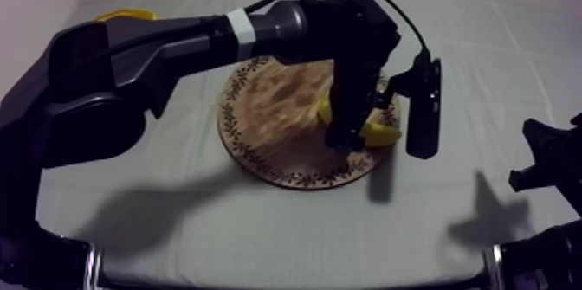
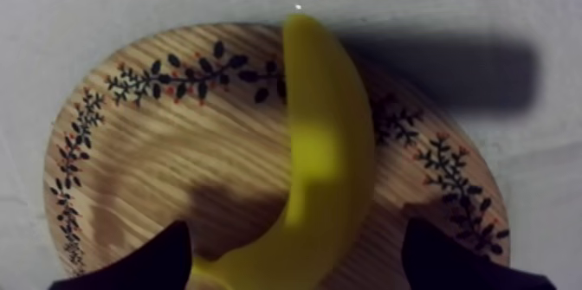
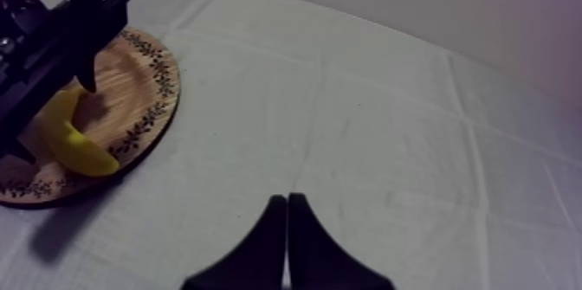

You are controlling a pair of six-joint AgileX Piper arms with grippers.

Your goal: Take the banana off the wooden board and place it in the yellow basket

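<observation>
Left wrist view: my left gripper [image 2: 303,254] is spread wide, a finger on each side of the curved yellow toy banana [image 2: 333,138], which lies on the round patterned-rim wooden board [image 2: 156,172] beneath it. My right gripper [image 3: 287,224], pressed into a narrow wedge, hangs over grey-white cloth [image 3: 390,138].

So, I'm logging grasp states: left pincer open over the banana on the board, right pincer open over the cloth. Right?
No: the right pincer over the cloth is shut, fingers together as a narrow wedge, as the right wrist view shows. The left pincer is open over the banana on the board.
</observation>
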